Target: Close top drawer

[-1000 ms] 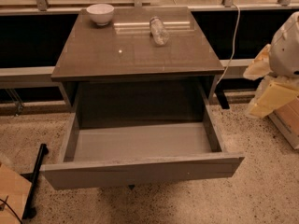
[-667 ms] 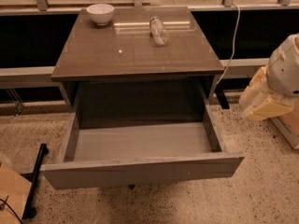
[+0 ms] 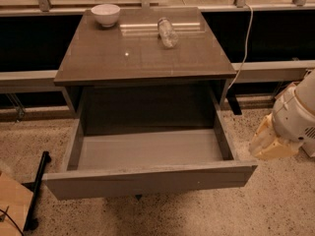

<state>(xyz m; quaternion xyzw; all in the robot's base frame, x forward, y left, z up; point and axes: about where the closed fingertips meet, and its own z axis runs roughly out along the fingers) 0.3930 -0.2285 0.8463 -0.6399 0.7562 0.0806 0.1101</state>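
Top drawer (image 3: pixel 147 182) stood pulled far out from under the cabinet top (image 3: pixel 142 58), pale grey inside showing. Gripper (image 3: pixel 269 142) hung low, just beside the drawer's right front corner; its grip could not be told. White bowl (image 3: pixel 106 14) and tipped clear bottle (image 3: pixel 168 32) on top.

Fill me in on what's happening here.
A robot is working at a small cabinet. Its top drawer stands pulled far out and looks empty. The end effector hangs low to the right of the drawer, near its front corner, and does not seem to touch it. A white bowl and a clear bottle lying on its side sit on the cabinet. The drawer is not yet closed.
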